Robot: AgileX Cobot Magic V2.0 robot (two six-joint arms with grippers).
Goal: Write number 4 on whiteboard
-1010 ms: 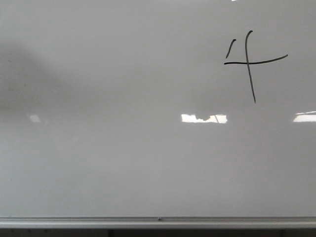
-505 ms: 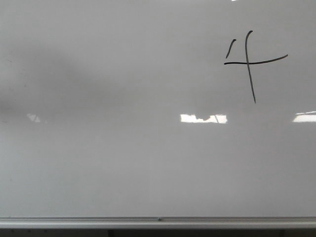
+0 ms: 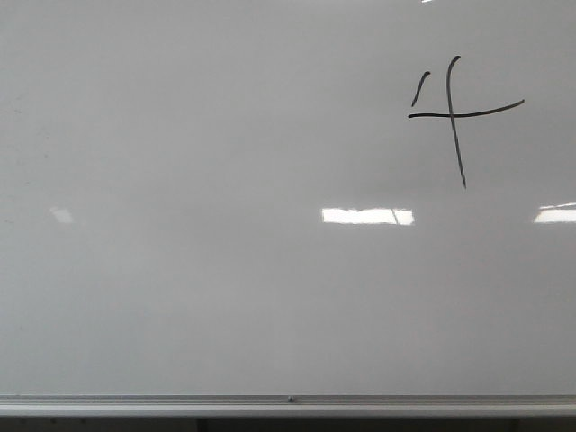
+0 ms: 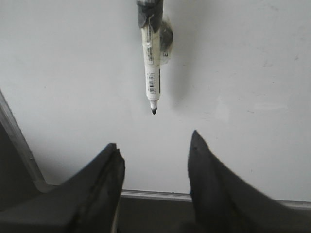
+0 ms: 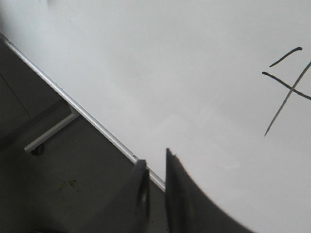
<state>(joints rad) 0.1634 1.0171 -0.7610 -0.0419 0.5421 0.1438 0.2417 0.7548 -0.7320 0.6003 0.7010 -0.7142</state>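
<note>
whiteboard (image 3: pixel 225 270) bears number 4 (image 3: pixel 457 115); left gripper (image 4: pixel 153 160) spread.

The grey shadow that lay across the upper left of the whiteboard (image 3: pixel 225 297) in the front view has faded away; that part of the board now looks evenly pale. The bright rectangular light reflection (image 3: pixel 368 216) at centre right, whose upper edge was ragged and partly blocked a moment ago, now shows as a clean full bar. The small glint (image 3: pixel 61 214) at left has dimmed.
</note>
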